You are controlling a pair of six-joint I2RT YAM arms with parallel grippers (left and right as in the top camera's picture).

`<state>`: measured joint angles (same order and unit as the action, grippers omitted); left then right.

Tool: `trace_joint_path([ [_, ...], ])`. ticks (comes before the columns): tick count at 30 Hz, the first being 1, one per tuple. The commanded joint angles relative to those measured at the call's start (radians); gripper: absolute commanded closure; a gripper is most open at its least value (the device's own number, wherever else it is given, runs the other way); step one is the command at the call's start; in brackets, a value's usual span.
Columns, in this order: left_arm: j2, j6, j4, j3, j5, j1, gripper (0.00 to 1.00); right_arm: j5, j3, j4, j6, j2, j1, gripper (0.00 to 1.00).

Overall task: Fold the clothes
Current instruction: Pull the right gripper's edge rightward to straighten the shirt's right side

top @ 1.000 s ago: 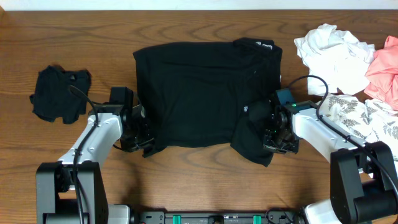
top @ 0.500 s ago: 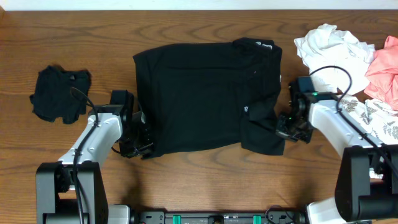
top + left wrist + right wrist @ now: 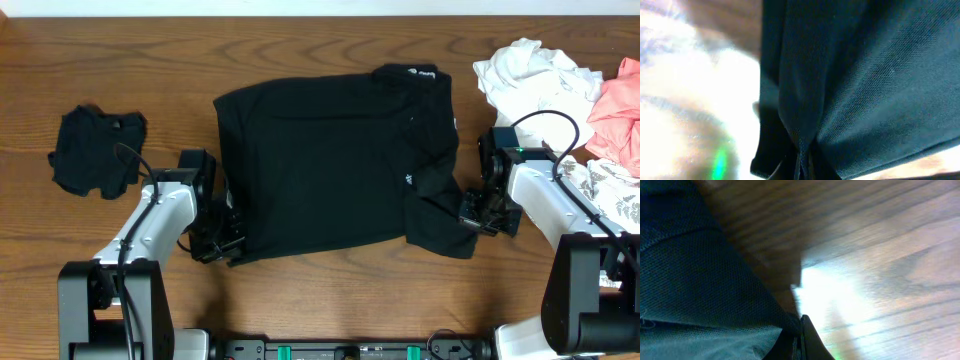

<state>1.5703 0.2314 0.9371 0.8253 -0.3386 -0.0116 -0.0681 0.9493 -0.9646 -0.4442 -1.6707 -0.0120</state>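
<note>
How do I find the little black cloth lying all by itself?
Start at the big black shirt in the middle of the table. Look left of it, past the left arm: a small crumpled black cloth lies alone on the wood. It is much smaller than the shirt, and the white, pink and leafy heap sits far off at the right.

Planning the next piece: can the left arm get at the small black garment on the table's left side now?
Probably not yet: the left gripper is shut on a corner of the black shirt. The small black garment lies on the table beside that arm, nothing between.
</note>
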Motion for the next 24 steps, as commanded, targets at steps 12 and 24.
trace_joint_path([
  [12, -0.014, -0.016, 0.095, 0.007, 0.05, 0.0, 0.94, -0.077, 0.012, -0.028, -0.064, 0.005, 0.038, 0.99],
  [24, -0.014, 0.007, 0.089, 0.007, 0.168, 0.0, 0.94, -0.193, 0.012, -0.095, -0.23, 0.005, 0.074, 0.99],
])
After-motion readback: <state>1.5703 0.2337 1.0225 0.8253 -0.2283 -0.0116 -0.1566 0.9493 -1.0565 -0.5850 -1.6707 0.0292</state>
